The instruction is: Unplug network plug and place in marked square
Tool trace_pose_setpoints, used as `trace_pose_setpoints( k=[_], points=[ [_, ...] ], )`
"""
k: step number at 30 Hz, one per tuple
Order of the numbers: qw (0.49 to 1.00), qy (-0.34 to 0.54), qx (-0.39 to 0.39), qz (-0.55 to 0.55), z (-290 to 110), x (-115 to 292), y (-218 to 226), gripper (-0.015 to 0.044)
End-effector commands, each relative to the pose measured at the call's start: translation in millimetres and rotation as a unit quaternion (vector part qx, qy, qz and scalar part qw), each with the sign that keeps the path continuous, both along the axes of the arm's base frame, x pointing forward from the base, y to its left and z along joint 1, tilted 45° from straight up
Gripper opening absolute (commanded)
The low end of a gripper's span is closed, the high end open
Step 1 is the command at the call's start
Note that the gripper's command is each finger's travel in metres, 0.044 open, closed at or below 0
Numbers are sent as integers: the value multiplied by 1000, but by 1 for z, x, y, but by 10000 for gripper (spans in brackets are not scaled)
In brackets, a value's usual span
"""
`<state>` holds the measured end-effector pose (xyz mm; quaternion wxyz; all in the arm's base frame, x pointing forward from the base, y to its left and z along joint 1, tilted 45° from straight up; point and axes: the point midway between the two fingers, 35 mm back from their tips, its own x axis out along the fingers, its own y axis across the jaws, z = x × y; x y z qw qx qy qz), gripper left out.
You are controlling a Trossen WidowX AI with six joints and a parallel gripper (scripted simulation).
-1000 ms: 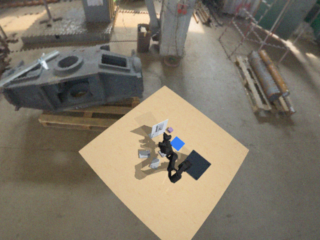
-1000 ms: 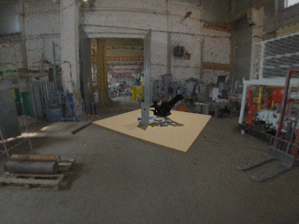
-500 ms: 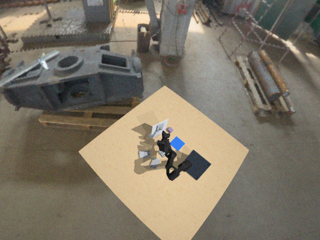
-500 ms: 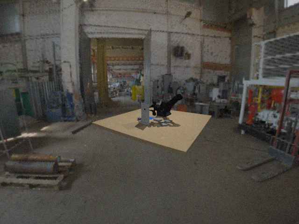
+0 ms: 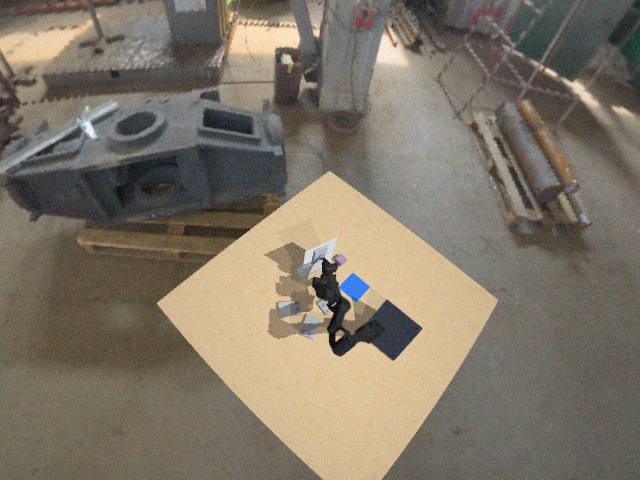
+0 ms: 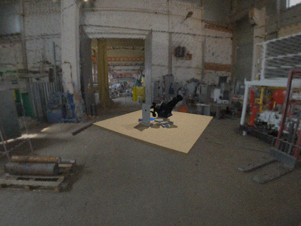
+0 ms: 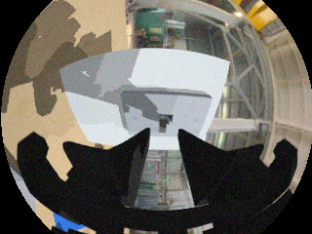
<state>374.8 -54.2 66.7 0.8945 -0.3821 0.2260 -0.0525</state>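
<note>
The white upright panel (image 5: 316,252) (image 6: 146,117) (image 7: 170,74) stands near the middle of the tan table (image 5: 336,413). In the wrist view a grey socket block (image 7: 139,105) sits on its face, with the small dark plug (image 7: 166,120) in it. My gripper (image 5: 326,265) (image 6: 153,112) (image 7: 164,132) is close in front of the panel, level with the plug. Its two black fingers stand partly apart with nothing between them, their tips just short of the plug. The blue marked square (image 5: 354,286) (image 7: 64,222) lies on the table to the right of my arm.
A small purple block (image 5: 340,259) lies beside the panel. Grey loose pieces (image 5: 288,307) (image 5: 310,325) lie to the left of my arm. A dark square patch (image 5: 400,330) is by the arm's base. Machinery and pallets stand off the table.
</note>
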Motion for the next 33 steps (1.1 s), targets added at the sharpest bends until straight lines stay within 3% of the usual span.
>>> trace_pose_setpoints(
  k=[1,11,33],
  points=[
    [1000,-2,-1,2,0,7,0,156],
    [1000,-3,-1,2,-4,18,-1,156],
    [1000,-3,-1,2,-4,18,-1,9]
  ],
)
